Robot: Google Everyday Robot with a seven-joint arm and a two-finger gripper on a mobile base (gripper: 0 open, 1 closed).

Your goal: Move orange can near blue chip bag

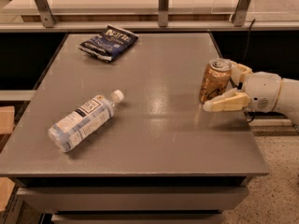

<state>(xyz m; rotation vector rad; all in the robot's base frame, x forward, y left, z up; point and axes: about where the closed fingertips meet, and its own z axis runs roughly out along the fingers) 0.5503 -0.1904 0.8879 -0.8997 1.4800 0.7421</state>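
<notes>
Most of the view is taken up by a grey counter (154, 143), seen from above and in front, with a railed shelf behind it. A clear plastic water bottle (84, 122) is laid on its side on the left half of the counter, its white cap pointed toward the middle and its base toward the front left corner. The blue chip bag (108, 42) is laid flat near the far left corner, well apart from the bottle.

The pale gripper (223, 88) is reached in from the right edge at counter height, carried on a white arm. Its fingers (227, 101) are spread wide, one passed in front of the orange can (214, 80) and the other behind it. Whether the can is pressed by either finger cannot be told.

The orange can is stood upright near the right edge of the counter, between the two fingers, and is far across the counter from the blue chip bag.
</notes>
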